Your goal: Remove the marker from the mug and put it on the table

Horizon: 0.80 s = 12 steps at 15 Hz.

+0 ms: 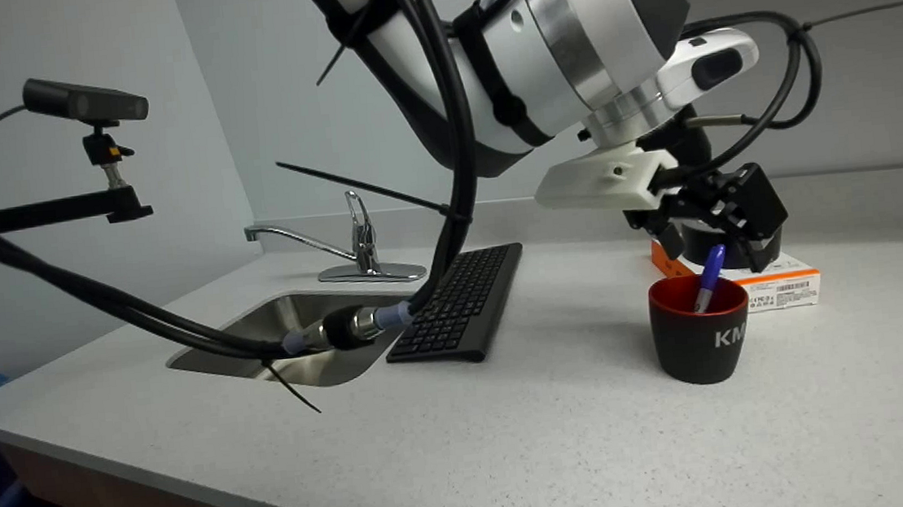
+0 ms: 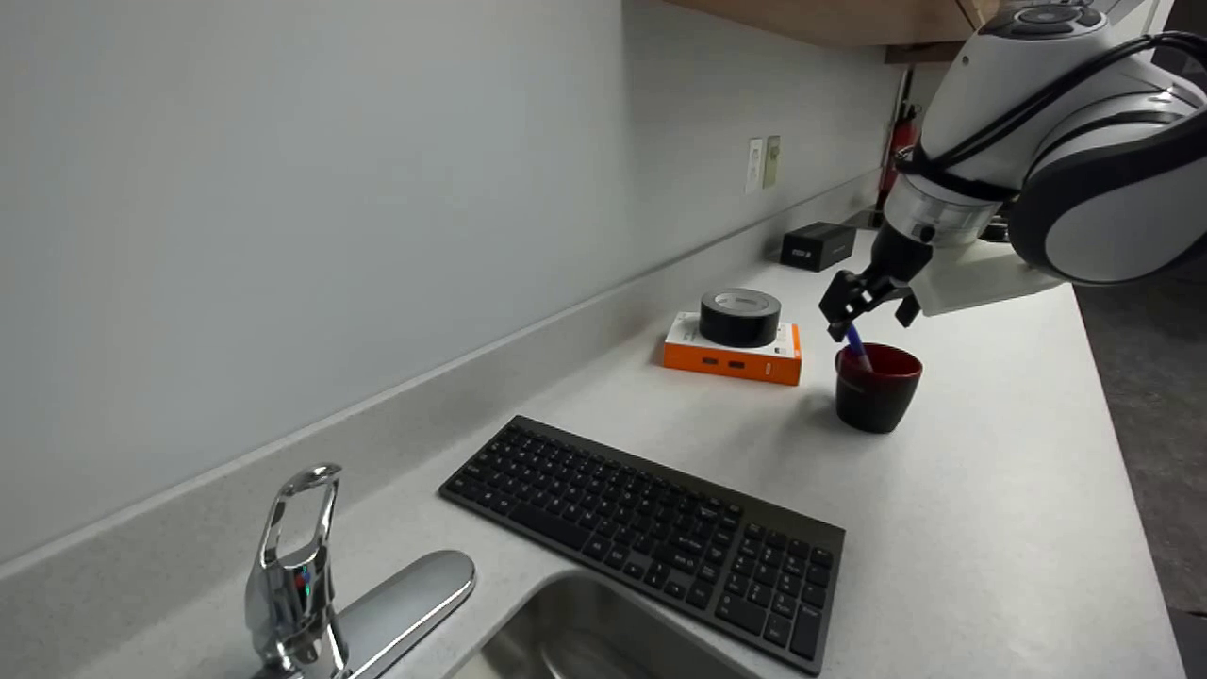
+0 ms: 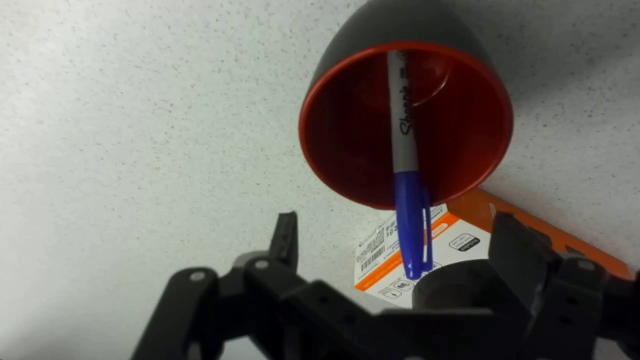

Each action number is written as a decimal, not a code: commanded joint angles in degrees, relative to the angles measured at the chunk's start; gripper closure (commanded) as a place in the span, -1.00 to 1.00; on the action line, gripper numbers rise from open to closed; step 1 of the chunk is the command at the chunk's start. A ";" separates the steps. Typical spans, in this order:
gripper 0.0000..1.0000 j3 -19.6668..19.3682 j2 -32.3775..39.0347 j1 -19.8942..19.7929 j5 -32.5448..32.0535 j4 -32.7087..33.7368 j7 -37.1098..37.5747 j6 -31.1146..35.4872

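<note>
The gripper gapes wide, holding nothing. The marker leans in the mug, blue end past the rim and, in the wrist view, between the jaws. The mug stands on the table near a box bearing the tape; the keyboard lies beside the sink.

Grey walls meet in corner; wood cabinet up top, wall darker beneath; two wall plates; red extinguisher far back; dark grey floor
</note>
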 commanded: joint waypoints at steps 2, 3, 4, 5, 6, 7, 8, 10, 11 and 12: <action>-1.00 -3.12 2.65 2.34 -2.24 1.01 3.01 4.21; -0.85 -3.53 3.03 2.66 -2.19 1.07 3.06 4.94; -0.47 -3.87 3.38 2.92 -1.67 1.14 2.94 5.62; -0.31 -4.28 3.68 3.16 -1.77 1.22 3.09 6.28; -0.17 -4.66 3.92 3.41 -1.78 1.23 3.13 6.90; 0.02 -5.04 4.09 3.67 -1.81 1.29 3.17 7.32; 0.16 -3.63 4.20 2.19 -2.54 1.27 3.83 7.69; 0.47 -3.73 4.10 2.32 -2.57 1.11 3.90 8.05; 0.61 -3.74 3.87 2.33 -2.63 1.01 3.79 8.14; 0.78 -3.75 3.52 2.36 -2.69 0.88 3.76 7.99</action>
